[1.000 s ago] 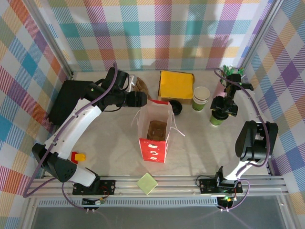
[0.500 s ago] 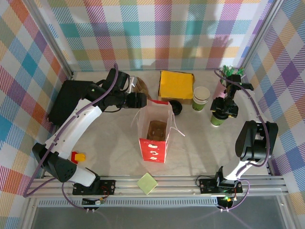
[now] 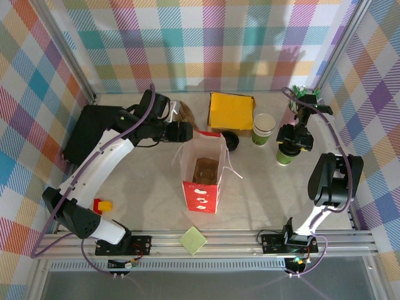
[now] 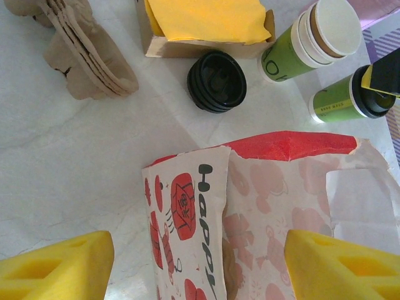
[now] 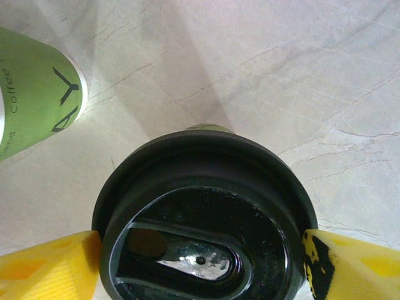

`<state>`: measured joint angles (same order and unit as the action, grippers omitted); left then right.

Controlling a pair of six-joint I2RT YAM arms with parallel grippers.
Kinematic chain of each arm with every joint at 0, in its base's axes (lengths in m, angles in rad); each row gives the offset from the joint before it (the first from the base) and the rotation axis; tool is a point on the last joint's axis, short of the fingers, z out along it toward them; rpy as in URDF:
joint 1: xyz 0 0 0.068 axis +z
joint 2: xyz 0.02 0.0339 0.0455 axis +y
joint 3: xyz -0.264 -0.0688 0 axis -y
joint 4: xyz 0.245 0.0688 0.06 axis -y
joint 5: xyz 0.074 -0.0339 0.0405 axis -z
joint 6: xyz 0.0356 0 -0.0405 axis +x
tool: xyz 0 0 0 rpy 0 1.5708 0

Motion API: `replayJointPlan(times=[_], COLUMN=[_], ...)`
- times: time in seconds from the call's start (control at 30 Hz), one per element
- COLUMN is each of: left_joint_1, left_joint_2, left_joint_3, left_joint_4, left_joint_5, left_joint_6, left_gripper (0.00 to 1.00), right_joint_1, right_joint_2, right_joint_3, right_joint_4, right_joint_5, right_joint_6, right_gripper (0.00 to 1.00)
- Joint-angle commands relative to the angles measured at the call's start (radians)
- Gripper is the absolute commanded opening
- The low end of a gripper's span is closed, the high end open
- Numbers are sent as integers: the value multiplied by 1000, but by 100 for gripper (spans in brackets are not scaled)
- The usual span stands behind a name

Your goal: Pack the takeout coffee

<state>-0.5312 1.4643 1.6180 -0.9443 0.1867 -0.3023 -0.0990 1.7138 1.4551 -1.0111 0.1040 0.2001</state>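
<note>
The takeout coffee (image 3: 285, 155), a short green cup with a black lid (image 5: 203, 219), stands on the table at the right, beside the lidless cup stack. My right gripper (image 5: 200, 265) sits over it, its yellow fingers (image 5: 50, 265) open on both sides of the lid. The cup also shows in the left wrist view (image 4: 340, 100). The red paper bag (image 3: 203, 181) stands open in the middle. My left gripper (image 4: 200, 269) is open at the bag's far rim (image 4: 281, 140), one finger on each side of the bag's left wall.
Stacked lidless green cups (image 3: 263, 128) stand left of the coffee. A pile of black lids (image 3: 230, 140) lies behind the bag, with a yellow napkin box (image 3: 231, 112) behind it. Brown cup carriers (image 4: 81, 56) lie just left of the napkin box. A black box (image 3: 87, 131) sits at the left edge.
The right wrist has shifted slightly toward the back over the cup. The cup, the bag and the left arm have stayed put.
</note>
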Motion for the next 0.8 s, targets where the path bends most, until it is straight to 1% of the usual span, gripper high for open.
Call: replayJointPlan(times=[0.0,0.2,0.57,0.77], left_joint_1=[10,10,10,10], left_joint_2=[10,13,16,18], left_joint_3=[0,-3,-9,-8], left_joint_4=[-28,-31,-34,-36], left_joint_5=[22,20,20,21], left_joint_6=[-11,-9,-6,-6], left_gripper=[72,72,72,72], right_joint_1=[-9,-9,-11,-15], right_joint_2=[13,6,-7,12], right_joint_3=[28,22,34,18], right_joint_4=[-21,-35,-61,-47], right_joint_5=[-5,-9,-16,-24], right_joint_6=[-10,-10,-22,-18], right_gripper=[82,80,82,80])
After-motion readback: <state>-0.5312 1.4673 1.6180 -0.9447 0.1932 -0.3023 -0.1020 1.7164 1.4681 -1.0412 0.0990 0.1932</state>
